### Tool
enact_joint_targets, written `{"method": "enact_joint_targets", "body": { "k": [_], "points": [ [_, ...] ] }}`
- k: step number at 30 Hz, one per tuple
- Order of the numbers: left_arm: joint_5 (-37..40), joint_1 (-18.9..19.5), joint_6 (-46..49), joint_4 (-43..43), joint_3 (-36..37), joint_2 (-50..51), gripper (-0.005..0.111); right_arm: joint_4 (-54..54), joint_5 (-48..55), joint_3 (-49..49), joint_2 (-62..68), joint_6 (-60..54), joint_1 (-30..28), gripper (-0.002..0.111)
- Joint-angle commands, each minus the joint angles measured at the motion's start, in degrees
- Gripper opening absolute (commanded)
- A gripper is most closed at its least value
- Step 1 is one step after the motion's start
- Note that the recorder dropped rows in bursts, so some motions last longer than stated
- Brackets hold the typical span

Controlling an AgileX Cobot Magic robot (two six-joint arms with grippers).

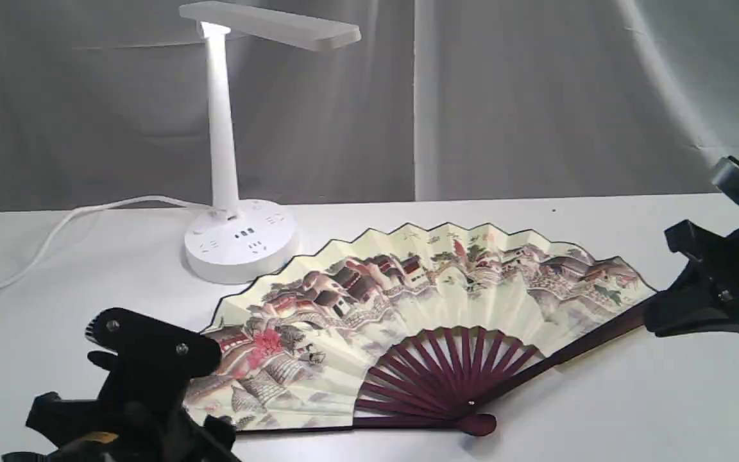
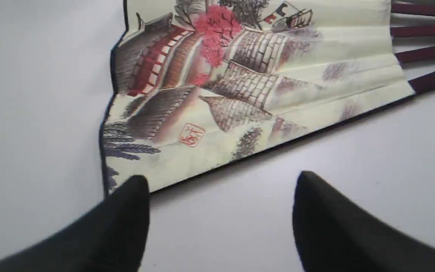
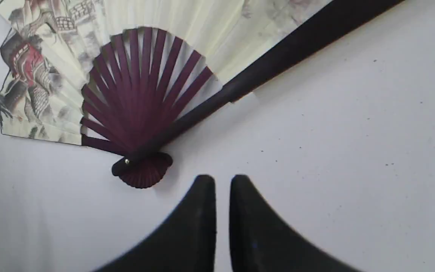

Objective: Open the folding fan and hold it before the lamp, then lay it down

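Folding fan of pleated cream paper with maroon ribs (image 1: 408, 301) lies fully open on a white table (image 1: 600, 398), a white plastic desk lamp (image 1: 223, 128) standing at its 10 o'clock. Left wrist camera: left gripper (image 2: 221, 181) spread wide, empty, beside the fan's painted edge. Right wrist camera: right gripper (image 3: 222, 180) pressed together, empty, near the fan's pivot.

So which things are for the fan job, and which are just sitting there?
For the job:
- fan, open and lying flat on the table

Just there:
- lamp, standing behind the fan
- cord trailing away from the lamp
- grey cloth hanging at the back
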Motion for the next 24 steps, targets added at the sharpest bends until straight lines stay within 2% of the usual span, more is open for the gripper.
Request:
{"method": "enact_joint_targets", "body": {
  "k": [1,4,6,7,9,15,17,20,24],
  "points": [
    [-5.34,0.08,6.62,-8.29,-1.42,-1.12,0.039,-0.94,0.45,-0.03,-0.77,-0.71,0.23,0.000],
    [-6.92,0.08,9.11,-13.75,-2.68,-1.86,0.016,-2.54,-0.95,-0.03,-1.92,-0.43,0.64,0.000],
    [-5.87,0.08,9.33,-13.79,-2.86,-1.91,0.002,-5.04,-2.63,-0.03,-2.72,0.54,0.77,0.000],
    [-4.80,0.08,9.99,-13.90,-2.86,-1.91,0.000,-5.67,-3.41,-0.03,-3.45,0.93,0.77,0.000],
    [-0.79,0.08,10.27,-16.00,-2.86,-1.91,0.001,-6.77,-5.31,-0.03,-4.49,1.68,0.77,0.000],
    [23.64,0.08,10.38,-15.86,-5.66,-1.91,0.001,-7.89,-8.05,-0.03,-5.03,3.40,0.77,0.000],
    [29.05,0.08,13.62,-15.86,-7.72,-1.91,0.001,-8.64,-8.06,-0.03,-5.03,3.50,0.77,0.000],
    [31.81,0.08,16.78,-15.86,-10.93,-1.91,0.001,-8.95,-6.96,-0.03,-5.03,3.50,0.77,0.000],
    [31.81,0.08,21.88,-15.86,-14.10,-1.91,0.001,-10.99,-6.14,-0.03,-5.03,3.64,0.77,0.000]
  ]
}}
